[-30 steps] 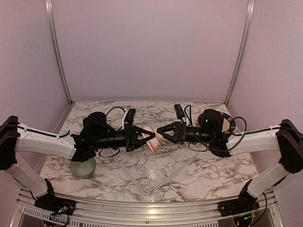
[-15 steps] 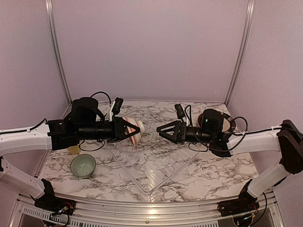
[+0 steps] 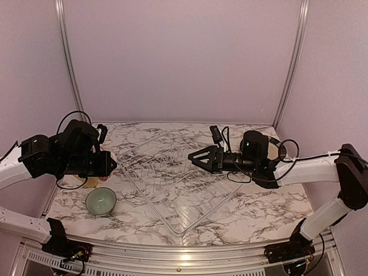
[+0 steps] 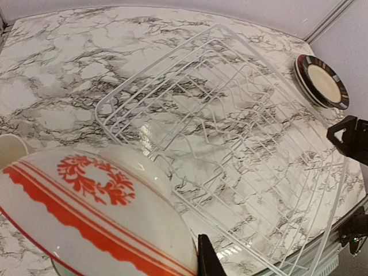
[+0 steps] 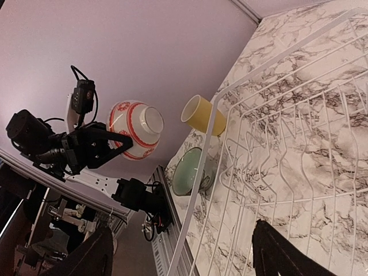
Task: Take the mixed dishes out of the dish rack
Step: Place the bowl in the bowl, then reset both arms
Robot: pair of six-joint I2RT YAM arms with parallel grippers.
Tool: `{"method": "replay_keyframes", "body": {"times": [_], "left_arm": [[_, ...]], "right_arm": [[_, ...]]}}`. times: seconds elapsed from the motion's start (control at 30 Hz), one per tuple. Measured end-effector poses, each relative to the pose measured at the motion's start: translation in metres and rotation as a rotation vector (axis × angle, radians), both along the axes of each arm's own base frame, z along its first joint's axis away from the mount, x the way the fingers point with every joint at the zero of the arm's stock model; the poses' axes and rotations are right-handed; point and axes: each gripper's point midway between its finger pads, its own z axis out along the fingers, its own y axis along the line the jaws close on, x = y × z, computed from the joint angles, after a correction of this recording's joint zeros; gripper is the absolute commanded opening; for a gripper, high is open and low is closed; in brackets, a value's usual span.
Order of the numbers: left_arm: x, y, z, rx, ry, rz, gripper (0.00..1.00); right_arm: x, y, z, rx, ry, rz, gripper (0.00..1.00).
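A marble table (image 3: 259,213) stands between lilac walls. The left gripper (image 5: 117,144) is closed on the small red-patterned white bowl (image 5: 138,127), in the air left of the dish rack (image 3: 178,184). The wrist views show this bowl clearly. The top view partly hides it behind the arm. Below are the yellow cup (image 5: 201,115) and the green bowl (image 3: 101,201). The right gripper (image 3: 193,156) hangs over the rack with its fingers apart.

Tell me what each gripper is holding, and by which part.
The left gripper holds the small red-patterned white bowl by its rim. The right gripper is open and holds nothing.
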Motion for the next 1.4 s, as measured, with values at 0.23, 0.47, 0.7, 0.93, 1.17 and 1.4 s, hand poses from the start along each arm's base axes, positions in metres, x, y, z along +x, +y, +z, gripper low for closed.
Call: {"method": "replay_keyframes", "body": {"times": [0.23, 0.47, 0.7, 0.93, 1.17, 1.4], "left_arm": [[-0.027, 0.049, -0.069, 0.260, 0.187, 0.072, 0.00], [-0.035, 0.058, -0.110, 0.404, 0.301, 0.074, 0.03], [-0.036, 0.057, -0.129, 0.464, 0.354, 0.068, 0.05], [-0.042, 0.061, -0.141, 0.495, 0.389, 0.062, 0.34], [-0.040, 0.059, -0.136, 0.475, 0.372, 0.062, 0.58], [-0.025, 0.048, -0.081, 0.330, 0.222, 0.058, 0.82]], "right_arm": [[0.004, 0.004, -0.006, -0.013, 0.005, 0.004, 0.80], [0.004, 0.004, -0.008, -0.019, 0.009, 0.006, 0.79], [0.004, 0.001, -0.010, -0.038, 0.011, -0.002, 0.80], [0.005, -0.005, -0.004, -0.054, -0.018, -0.022, 0.80], [0.017, -0.016, 0.000, -0.118, -0.061, -0.077, 0.82], [0.038, -0.059, 0.042, -0.265, -0.227, -0.286, 0.98]]}}
